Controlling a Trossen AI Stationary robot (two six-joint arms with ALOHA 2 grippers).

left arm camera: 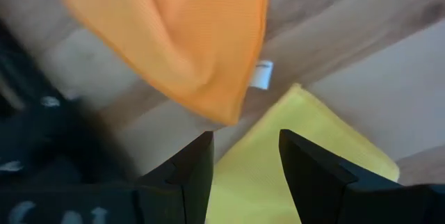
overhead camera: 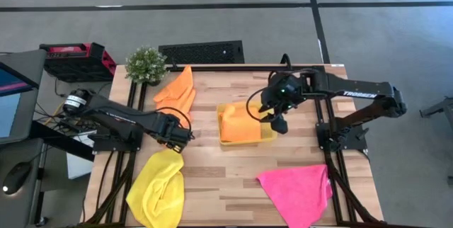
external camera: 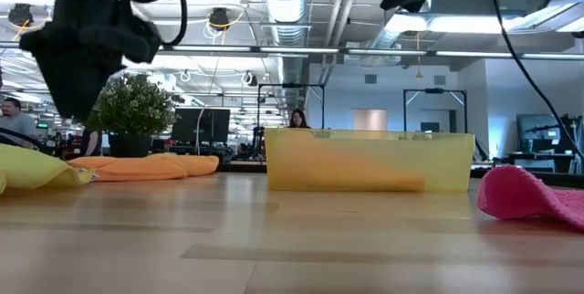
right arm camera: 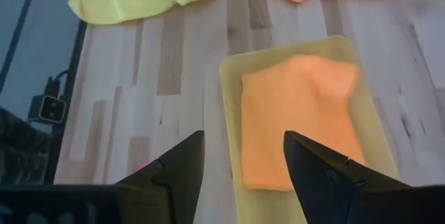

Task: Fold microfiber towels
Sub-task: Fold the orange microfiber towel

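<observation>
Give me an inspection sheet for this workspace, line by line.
Surface: wooden table, dry.
Job's things: folded orange towel in the tray; second orange towel loose at the back; yellow towel and pink towel crumpled at the front edge.
Clutter: potted plant.
Grippers: left gripper open above the yellow towel; right gripper open over the tray.
Cables: on both arms.
Surroundings: person behind.

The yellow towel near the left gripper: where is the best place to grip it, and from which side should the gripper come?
Probably the upper corner of the yellow towel, coming down from above. That corner lies flat on the table right under the left gripper, whose fingers are open, and the wrist view shows its edge clear of the orange towel.
</observation>
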